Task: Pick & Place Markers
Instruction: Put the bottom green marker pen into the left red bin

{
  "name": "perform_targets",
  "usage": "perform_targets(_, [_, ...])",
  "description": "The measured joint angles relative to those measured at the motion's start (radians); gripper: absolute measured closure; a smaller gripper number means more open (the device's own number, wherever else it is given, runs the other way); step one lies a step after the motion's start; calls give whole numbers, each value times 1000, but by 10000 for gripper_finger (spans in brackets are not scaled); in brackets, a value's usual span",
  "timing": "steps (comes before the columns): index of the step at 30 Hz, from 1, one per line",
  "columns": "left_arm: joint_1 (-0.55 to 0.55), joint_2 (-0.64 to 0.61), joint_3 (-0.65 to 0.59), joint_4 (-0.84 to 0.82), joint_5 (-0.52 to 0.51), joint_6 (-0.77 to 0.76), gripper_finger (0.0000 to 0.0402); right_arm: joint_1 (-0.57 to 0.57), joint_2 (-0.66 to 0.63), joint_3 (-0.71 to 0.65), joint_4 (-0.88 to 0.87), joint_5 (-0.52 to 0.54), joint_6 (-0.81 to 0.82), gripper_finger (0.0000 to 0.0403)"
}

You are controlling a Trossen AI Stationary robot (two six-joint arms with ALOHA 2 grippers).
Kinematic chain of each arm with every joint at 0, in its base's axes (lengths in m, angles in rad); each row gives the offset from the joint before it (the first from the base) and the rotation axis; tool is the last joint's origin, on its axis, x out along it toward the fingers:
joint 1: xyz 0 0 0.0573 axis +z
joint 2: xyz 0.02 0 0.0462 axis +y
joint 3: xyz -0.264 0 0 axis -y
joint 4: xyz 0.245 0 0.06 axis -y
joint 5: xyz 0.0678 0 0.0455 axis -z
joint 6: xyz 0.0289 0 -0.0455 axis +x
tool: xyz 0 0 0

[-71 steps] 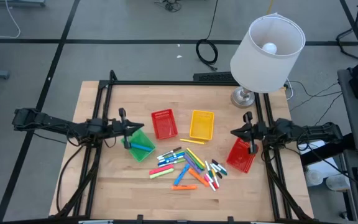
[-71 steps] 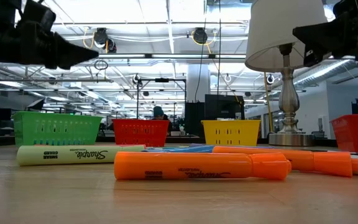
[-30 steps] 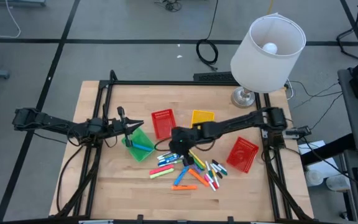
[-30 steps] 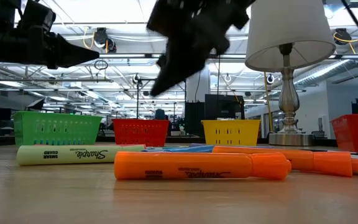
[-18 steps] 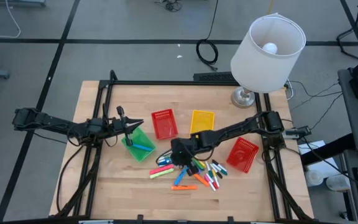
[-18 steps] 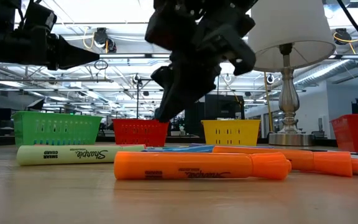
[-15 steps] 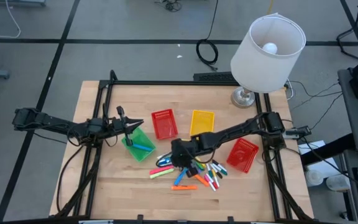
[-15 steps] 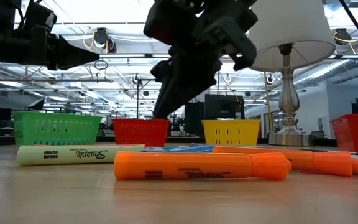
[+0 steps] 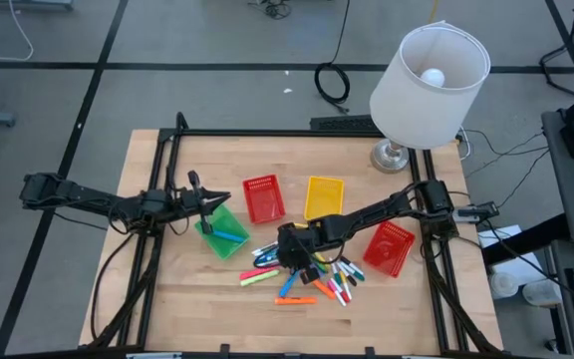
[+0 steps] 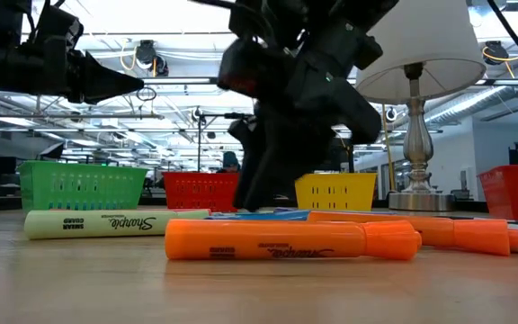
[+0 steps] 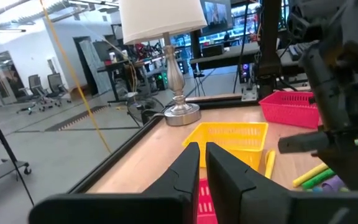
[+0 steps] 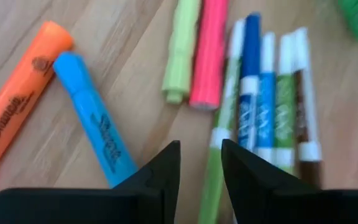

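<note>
While 2.4 s ago it sat parked by the red basket (image 9: 387,246), the right gripper (image 9: 289,255) now hangs low over the markers (image 9: 307,269) mid-table, fingers narrowly parted and empty over a green one (pick imminent, I judge). Left gripper (image 9: 207,202) stays nearly closed above the green basket (image 9: 223,231).

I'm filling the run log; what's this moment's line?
right gripper: open, over markers, nothing held | left gripper: waiting above green basket
</note>
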Motion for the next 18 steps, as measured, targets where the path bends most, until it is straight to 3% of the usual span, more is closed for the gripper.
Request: perform_targets(18, [0,0,0,-10,0,0,364,1,1,0,-9,47,-3,330])
